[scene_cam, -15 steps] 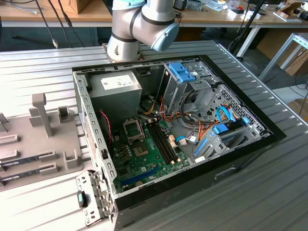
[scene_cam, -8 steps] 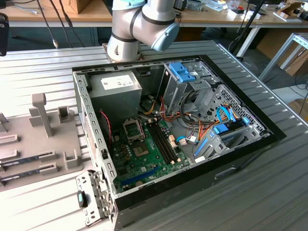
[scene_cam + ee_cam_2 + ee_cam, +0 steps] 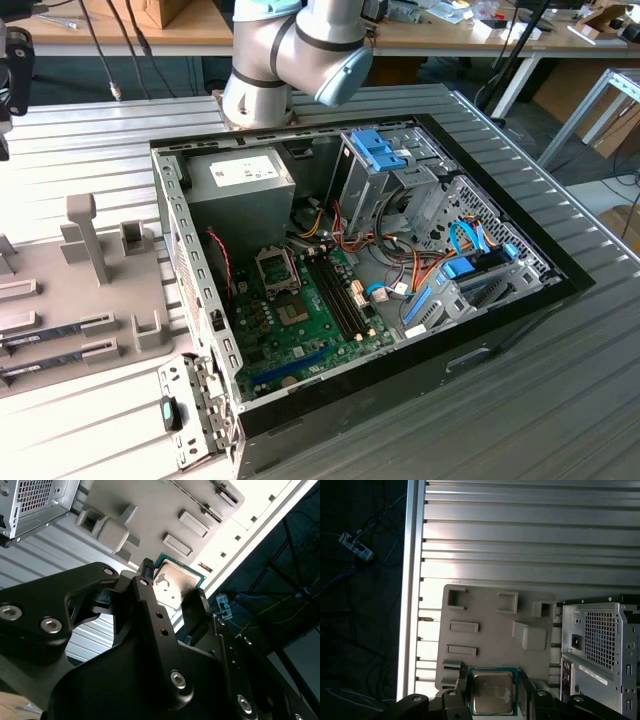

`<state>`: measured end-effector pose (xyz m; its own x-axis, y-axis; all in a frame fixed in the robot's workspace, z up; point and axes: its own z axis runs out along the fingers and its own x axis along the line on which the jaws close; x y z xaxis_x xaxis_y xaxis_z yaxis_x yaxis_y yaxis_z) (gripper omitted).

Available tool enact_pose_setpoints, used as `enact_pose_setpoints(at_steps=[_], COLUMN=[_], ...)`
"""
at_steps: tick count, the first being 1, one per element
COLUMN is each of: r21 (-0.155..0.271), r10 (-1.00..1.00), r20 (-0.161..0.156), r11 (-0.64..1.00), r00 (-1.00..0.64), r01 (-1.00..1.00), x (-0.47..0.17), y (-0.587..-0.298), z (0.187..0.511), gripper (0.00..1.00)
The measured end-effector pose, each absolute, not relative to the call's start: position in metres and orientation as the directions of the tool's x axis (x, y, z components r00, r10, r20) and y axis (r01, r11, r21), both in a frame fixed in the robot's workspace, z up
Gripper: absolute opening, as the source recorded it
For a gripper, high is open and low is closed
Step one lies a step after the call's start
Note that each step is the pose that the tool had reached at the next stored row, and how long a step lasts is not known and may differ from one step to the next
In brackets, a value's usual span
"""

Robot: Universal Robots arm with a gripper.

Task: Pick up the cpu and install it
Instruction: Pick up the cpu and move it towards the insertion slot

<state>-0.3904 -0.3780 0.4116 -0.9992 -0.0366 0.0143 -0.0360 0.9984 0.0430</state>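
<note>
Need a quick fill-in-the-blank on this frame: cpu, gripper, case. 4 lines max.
1. In both wrist views the gripper is ____ on the cpu.
2. Behind the cpu in the first wrist view lies a ____ fixture tray.
3. In the exterior view the motherboard inside the open computer case is ____ in colour.
4. The cpu socket on that motherboard looks ____.

Missing words: shut; grey; green; empty.
</note>
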Motion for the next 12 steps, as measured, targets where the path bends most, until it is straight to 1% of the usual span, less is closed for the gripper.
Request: enact_pose_setpoints(at_steps=[12], r21=[0.043], r10=[-0.037], r20=[0.014], r11=[0.998], r00=[-0.999], r01=[-0.036], x=[-0.366], y=[-0.378], z=[0.411], gripper=[0.47])
